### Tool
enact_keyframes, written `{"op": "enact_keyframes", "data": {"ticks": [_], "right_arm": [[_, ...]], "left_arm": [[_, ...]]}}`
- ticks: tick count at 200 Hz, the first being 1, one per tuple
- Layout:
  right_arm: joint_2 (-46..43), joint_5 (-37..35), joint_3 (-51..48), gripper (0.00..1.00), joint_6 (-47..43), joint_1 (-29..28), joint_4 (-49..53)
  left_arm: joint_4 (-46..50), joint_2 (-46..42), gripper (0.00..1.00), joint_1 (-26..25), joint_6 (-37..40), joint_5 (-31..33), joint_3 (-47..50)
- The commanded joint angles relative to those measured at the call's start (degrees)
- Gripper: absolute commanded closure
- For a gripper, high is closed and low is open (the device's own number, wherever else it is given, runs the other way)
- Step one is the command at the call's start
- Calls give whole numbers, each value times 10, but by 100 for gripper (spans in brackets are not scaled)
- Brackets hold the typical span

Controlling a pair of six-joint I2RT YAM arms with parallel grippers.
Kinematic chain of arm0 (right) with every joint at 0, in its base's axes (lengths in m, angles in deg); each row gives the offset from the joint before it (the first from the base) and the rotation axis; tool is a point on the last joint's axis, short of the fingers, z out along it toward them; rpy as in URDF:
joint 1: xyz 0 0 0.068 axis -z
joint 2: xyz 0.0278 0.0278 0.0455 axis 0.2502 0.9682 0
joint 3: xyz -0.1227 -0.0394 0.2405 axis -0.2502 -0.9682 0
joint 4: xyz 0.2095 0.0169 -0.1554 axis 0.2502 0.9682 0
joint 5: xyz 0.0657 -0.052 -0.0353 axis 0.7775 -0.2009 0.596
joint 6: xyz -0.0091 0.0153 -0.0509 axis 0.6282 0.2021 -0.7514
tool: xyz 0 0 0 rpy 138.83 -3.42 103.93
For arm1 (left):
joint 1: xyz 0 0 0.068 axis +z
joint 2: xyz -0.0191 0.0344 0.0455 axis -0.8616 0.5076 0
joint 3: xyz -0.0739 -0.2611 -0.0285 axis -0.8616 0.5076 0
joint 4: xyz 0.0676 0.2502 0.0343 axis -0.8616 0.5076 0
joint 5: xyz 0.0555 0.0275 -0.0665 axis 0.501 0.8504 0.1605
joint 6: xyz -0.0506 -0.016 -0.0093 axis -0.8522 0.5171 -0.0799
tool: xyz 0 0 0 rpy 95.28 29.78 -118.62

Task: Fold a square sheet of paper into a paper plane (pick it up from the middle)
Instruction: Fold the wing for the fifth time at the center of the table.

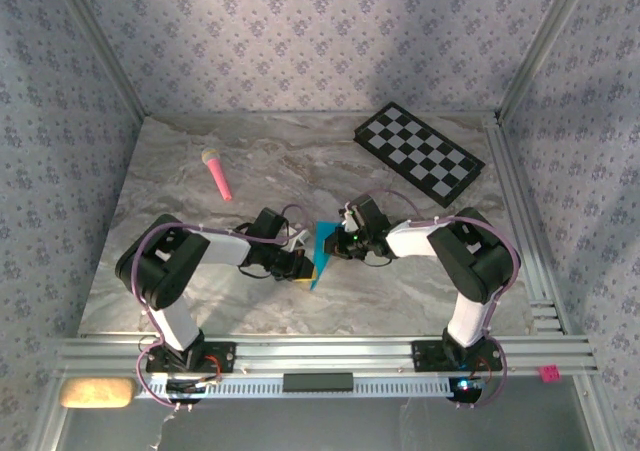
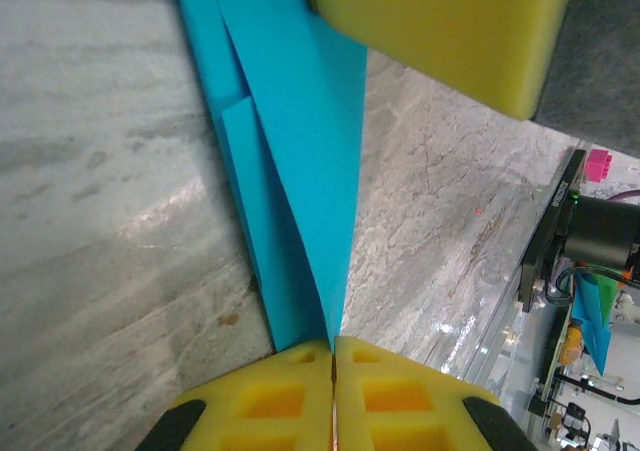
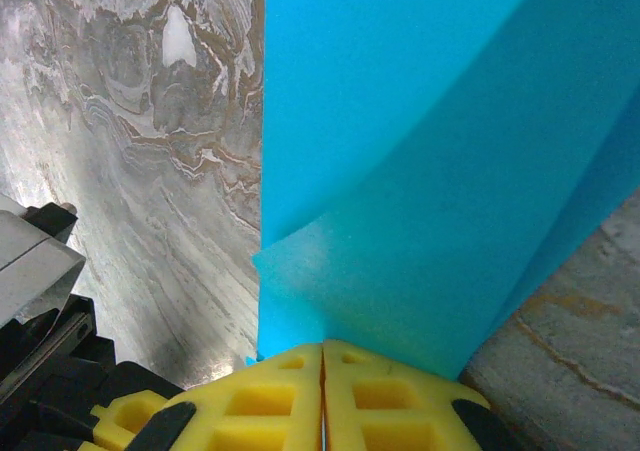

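No text, number, brand or sign can be read on anything in the three views. A small pink tag [image 1: 548, 373] sits on the metal rail [image 1: 400, 351] along the table's near edge, towards its right end, but it is too small to tell whether it bears any writing.
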Motion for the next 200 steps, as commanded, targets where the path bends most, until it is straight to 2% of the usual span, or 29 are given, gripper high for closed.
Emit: {"op": "enact_keyframes", "data": {"ticks": [1, 19, 44, 56, 72, 87, 107, 134, 144, 156, 174, 200], "right_arm": [[32, -48, -4, 90, -13, -6, 45], [32, -48, -3, 90, -13, -6, 47], [33, -49, -3, 91, -14, -7, 48], [34, -49, -2, 91, -14, -7, 49], [34, -50, -2, 91, -14, -6, 49], [35, -49, -1, 91, -14, -7, 50], [36, -50, -1, 92, -12, -7, 49], [38, -50, 0, 92, -12, -7, 49], [39, -49, 1, 92, -12, -6, 50], [39, -50, 1, 92, -12, -6, 52], [39, -52, 1, 92, -12, -7, 52], [40, -52, 1, 92, -12, -6, 54]], "left_arm": [[78, 5, 89, -10, 15, -21, 16], [79, 4, 90, -10, 17, -26, 19], [79, 4, 100, -10, 21, -34, 22], [82, 4, 99, -10, 23, -34, 23], [82, 4, 91, -11, 23, -34, 26], [82, 4, 88, -10, 23, -36, 28], [83, 1, 89, -10, 24, -41, 32], [89, 0, 100, -10, 30, -45, 33], [93, 0, 99, -10, 32, -44, 33], [96, -1, 93, -10, 33, -48, 35], [103, -4, 87, -10, 38, -50, 36], [113, -10, 90, -9, 47, -56, 37]]}}
